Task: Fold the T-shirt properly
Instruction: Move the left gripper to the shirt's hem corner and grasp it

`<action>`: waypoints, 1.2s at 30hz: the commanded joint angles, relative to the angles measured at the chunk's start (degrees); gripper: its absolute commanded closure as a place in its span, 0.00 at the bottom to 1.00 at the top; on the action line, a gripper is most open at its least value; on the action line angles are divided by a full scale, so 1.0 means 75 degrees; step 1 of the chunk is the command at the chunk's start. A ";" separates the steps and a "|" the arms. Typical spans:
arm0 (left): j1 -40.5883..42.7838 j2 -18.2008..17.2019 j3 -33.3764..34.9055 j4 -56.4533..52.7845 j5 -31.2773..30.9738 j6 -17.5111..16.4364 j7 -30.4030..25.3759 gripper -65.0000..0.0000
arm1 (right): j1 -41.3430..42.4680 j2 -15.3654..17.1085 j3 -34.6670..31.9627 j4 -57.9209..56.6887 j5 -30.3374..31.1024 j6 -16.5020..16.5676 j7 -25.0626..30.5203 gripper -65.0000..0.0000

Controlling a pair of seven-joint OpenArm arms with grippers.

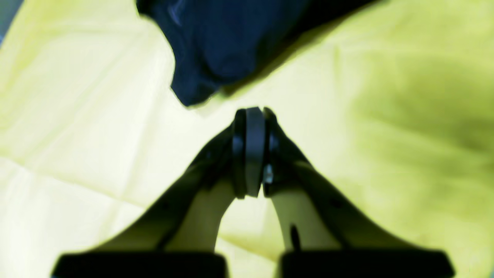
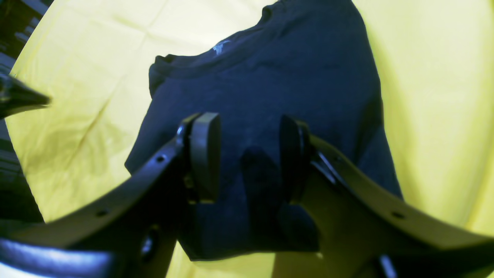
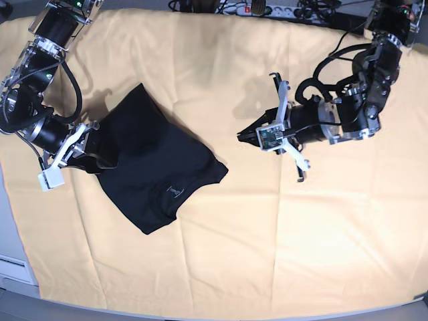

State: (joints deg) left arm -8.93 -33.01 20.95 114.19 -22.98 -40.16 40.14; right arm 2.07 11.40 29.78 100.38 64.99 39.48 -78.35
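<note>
The black T-shirt lies partly folded on the yellow cloth, left of centre, with its small grey mark facing up near the front edge. My right gripper is at the shirt's left edge. In the right wrist view this gripper is open just above the T-shirt, pads apart, and the grey mark lies beyond. My left gripper hovers right of the shirt, apart from it. The left wrist view shows this gripper shut and empty, a corner of the T-shirt ahead.
The yellow cloth covers the whole table and is creased in places. A power strip and cables run along the back edge. The table's front edge curves along the bottom of the base view.
</note>
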 commanded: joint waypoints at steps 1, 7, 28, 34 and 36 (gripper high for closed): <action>-0.0414 -0.0064 0.0213 -0.0055 0.0143 0.0022 -0.0338 0.90 | 0.0096 0.0146 0.0032 0.0119 0.0140 0.0029 0.0140 0.57; -0.1920 -0.0058 0.1868 -0.1227 0.1067 0.0022 -0.1241 0.38 | -0.0137 0.0157 0.0038 0.0119 0.0137 0.0069 0.0143 0.57; -0.3637 0.1323 0.4663 -0.3789 0.4001 0.0778 -0.3249 0.38 | -0.0219 0.0152 0.0035 0.0119 0.0143 0.0069 0.0140 0.58; -0.3643 0.1775 0.4663 -0.4817 0.4459 0.0790 -0.3637 0.90 | -0.0216 0.0152 0.0035 0.0119 0.0143 0.0069 0.0134 0.58; -0.3657 0.1821 0.4663 -0.4881 0.4575 0.1040 -0.3631 1.00 | -0.0219 0.0152 0.0035 0.0119 0.0146 0.0069 0.0122 0.58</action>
State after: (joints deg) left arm -34.87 -19.29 56.29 77.19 10.83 -32.99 12.82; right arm -0.36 11.86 29.85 100.38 64.58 39.70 -78.48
